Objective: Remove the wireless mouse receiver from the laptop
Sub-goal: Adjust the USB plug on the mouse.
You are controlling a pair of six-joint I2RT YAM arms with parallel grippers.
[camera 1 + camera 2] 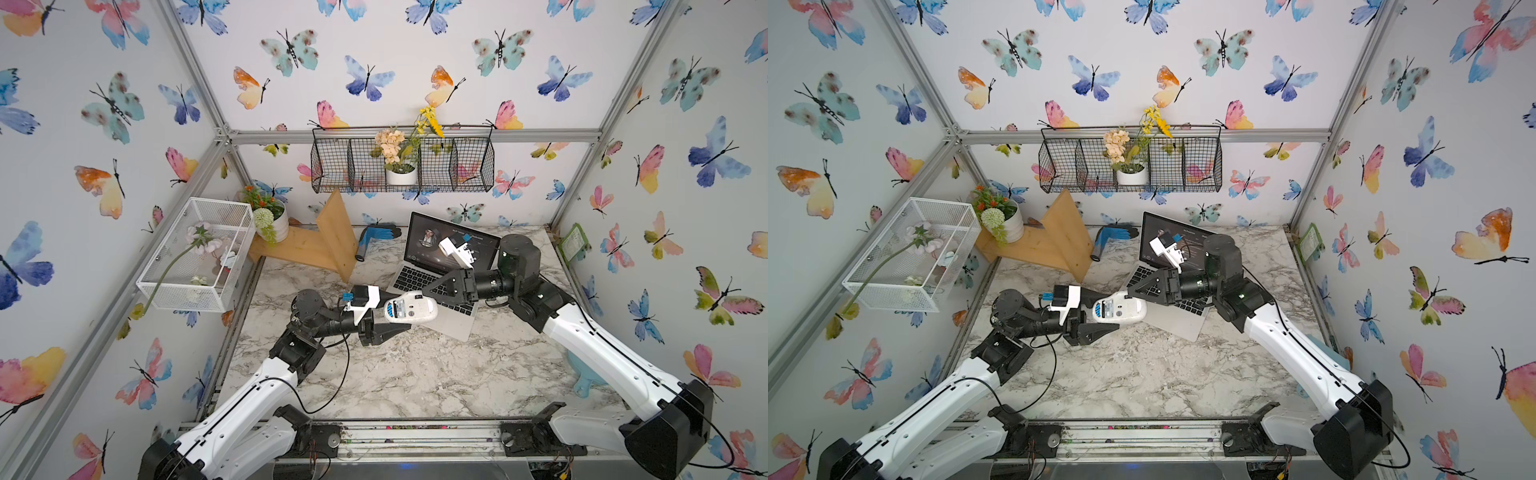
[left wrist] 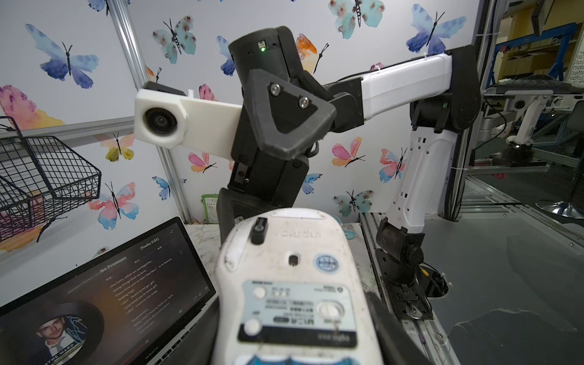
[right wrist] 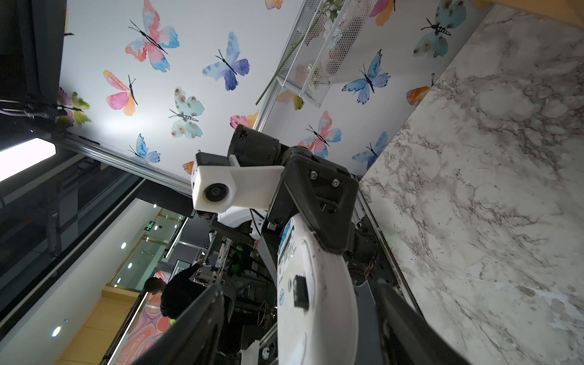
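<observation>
Receiver (image 2: 259, 230) first: you find the small black stub not at the laptop (image 1: 453, 326) but standing in a recess on the upturned underside of the white mouse (image 1: 411, 306). It sits at the mouse's right end, raised above the marble table (image 1: 395, 374) over the laptop's near left edge. Whether it is pushed fully home I cannot tell.

Judge it near weightless, rigid and smooth-sided, with so little body that it could pop out of a pinch and get lost. Take it squarely by the two flat sides of its plastic cap, and draw it straight along its own length rather than levering it.

The left gripper (image 1: 392, 311) is clamped across the mouse's left end, a finger on each long side, and carries its whole weight. The right gripper (image 3: 300, 335) is released. In the right wrist view its fingers (image 3: 205, 309) stand wide on either side of the mouse's end with gaps to the shell, and the receiver lies between them untouched. The laptop sits open at the far middle of the table, screen lit.
</observation>
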